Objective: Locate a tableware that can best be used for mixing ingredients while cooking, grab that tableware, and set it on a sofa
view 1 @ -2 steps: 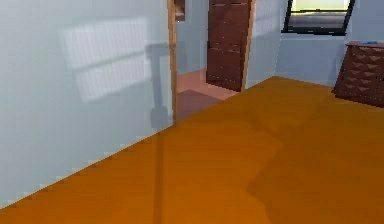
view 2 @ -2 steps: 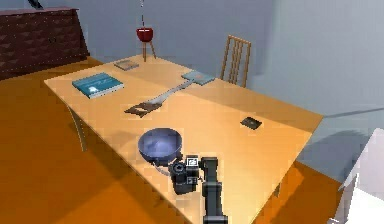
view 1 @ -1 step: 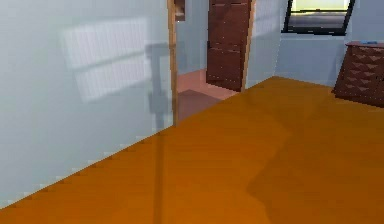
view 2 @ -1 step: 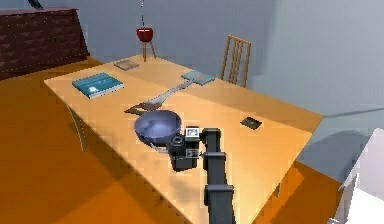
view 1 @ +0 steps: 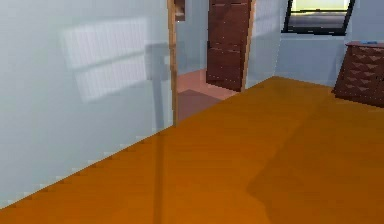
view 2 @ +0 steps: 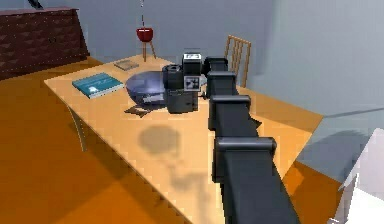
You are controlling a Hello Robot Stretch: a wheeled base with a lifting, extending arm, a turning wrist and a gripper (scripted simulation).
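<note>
Grey-blue bowl [view 2: 145, 88] held in gripper, above table [view 2: 120, 135]

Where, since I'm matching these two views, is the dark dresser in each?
Forward view: dresser at the right edge, below the window.
Arm side view: dresser, likely the same one, at the top left, beyond the table.
Shared landmark: the orange floor.

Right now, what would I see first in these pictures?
A long dark arm stretches over a wooden table, its hand holding a blue-grey bowl. A blue book lies on the table toward the arm side view's left. In the forward view, bright orange floor leads to a dark brown door.
</note>
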